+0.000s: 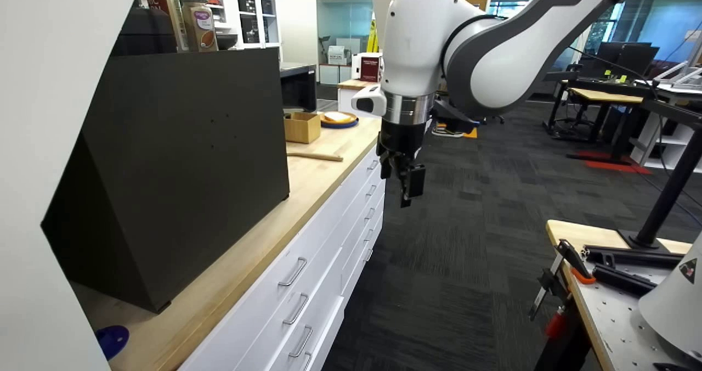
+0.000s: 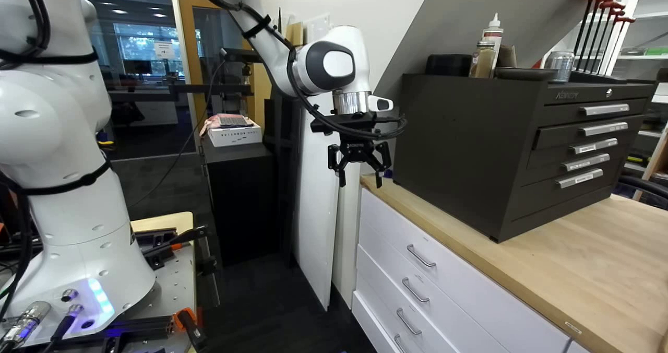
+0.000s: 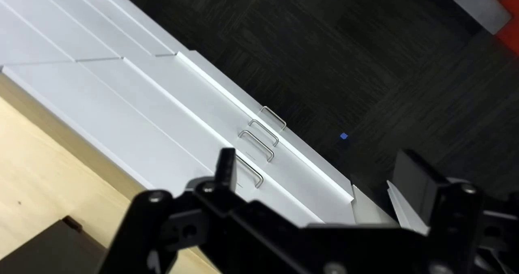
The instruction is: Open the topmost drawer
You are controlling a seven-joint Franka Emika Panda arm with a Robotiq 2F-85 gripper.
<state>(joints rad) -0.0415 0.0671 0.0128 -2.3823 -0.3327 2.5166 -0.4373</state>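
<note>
The bank of white drawers (image 1: 323,250) runs along beneath the light wood countertop (image 2: 589,238). Its topmost drawer (image 2: 464,286), directly under the wood edge and below the dark tool chest (image 2: 464,149), looks shut in both exterior views. I judge the task to be at its opening stage: no contact is made, and reaching the front, taking hold and pulling outward are all left to do.

The arm (image 1: 504,69) reaches out toward the drawers, sloping down to a last section that stands near vertical. The gripper (image 2: 360,179) hangs from it pointing straight down, out in front of the drawers and, in both exterior views, touching none of them. The slim silver handle (image 2: 420,257) of the topmost drawer lies lower than the gripper; in the wrist view the gripper itself probably hides it, though that part of the view is too crowded to be sure. The fingers (image 3: 226,170) stand wide apart and hold nothing.
</note>
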